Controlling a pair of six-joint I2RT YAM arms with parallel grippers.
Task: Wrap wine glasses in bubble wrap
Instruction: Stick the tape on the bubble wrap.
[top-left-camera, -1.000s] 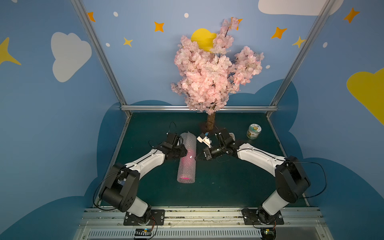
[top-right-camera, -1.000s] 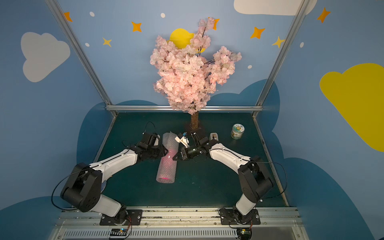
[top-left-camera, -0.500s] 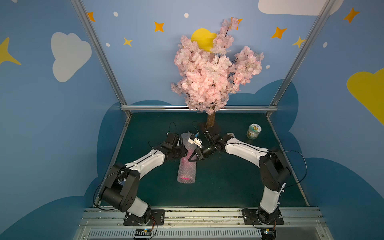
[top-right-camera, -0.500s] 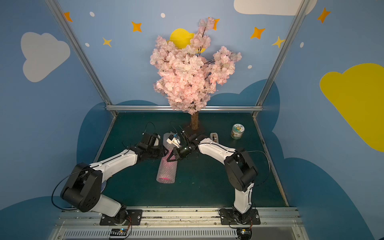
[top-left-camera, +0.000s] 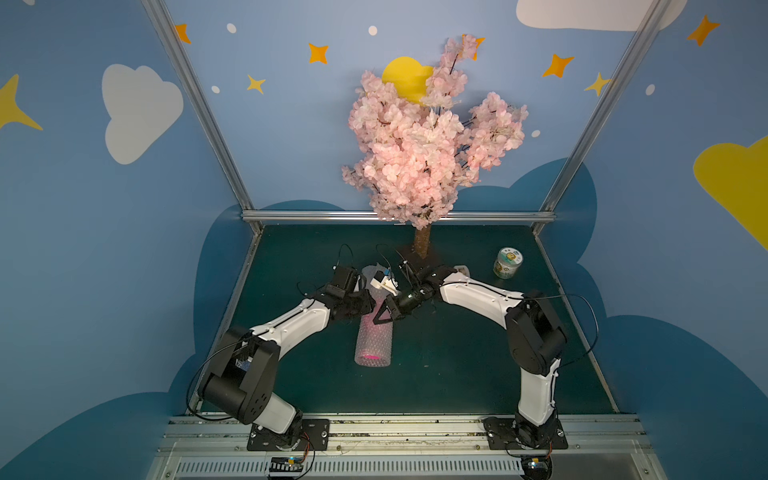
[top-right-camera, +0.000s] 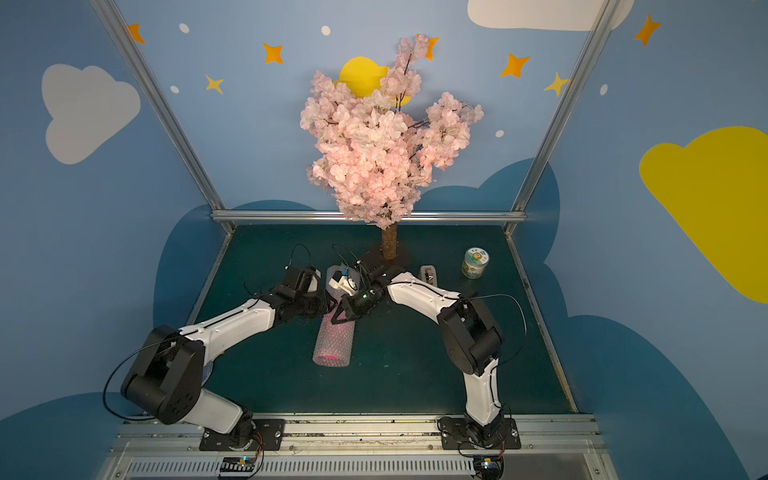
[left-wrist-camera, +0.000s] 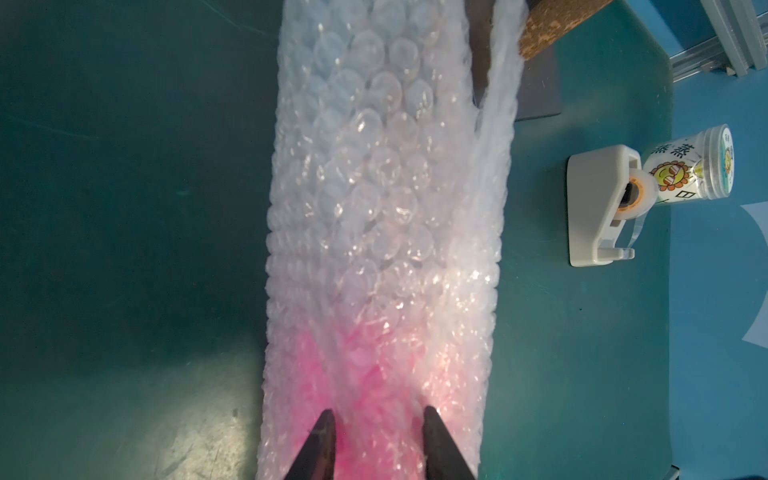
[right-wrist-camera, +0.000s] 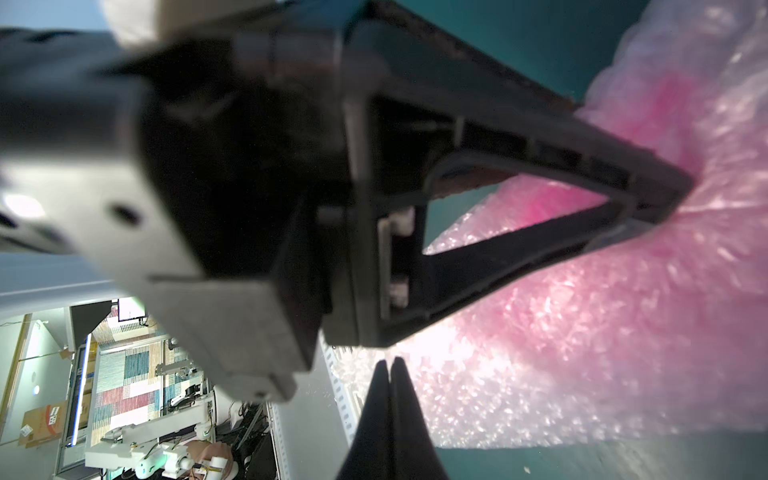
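The bubble wrap (top-left-camera: 372, 345) (top-right-camera: 332, 345) lies rolled into a tube on the green table. The pink wine glass (top-left-camera: 370, 356) (left-wrist-camera: 332, 374) shows through it and at the near open end. My left gripper (left-wrist-camera: 378, 413) (top-left-camera: 365, 307) is part open on the middle of the roll, with the wrap between its two dark fingers (left-wrist-camera: 328, 419). From the other side my right gripper (right-wrist-camera: 390, 361) (top-left-camera: 381, 318) is shut and empty, its tips at the roll's top beside the left gripper's finger (right-wrist-camera: 623, 183).
A white tape dispenser (left-wrist-camera: 598, 208) (top-right-camera: 428, 274) sits right of the roll, and a green-labelled jar (top-left-camera: 508, 262) (top-right-camera: 475, 262) stands beyond it at the back right. The blossom tree's trunk (top-left-camera: 422, 245) rises just behind the roll's far end.
My right arm has swung left, bringing its shut gripper from beside the roll onto it next to the left gripper. The left gripper and the roll have stayed put.
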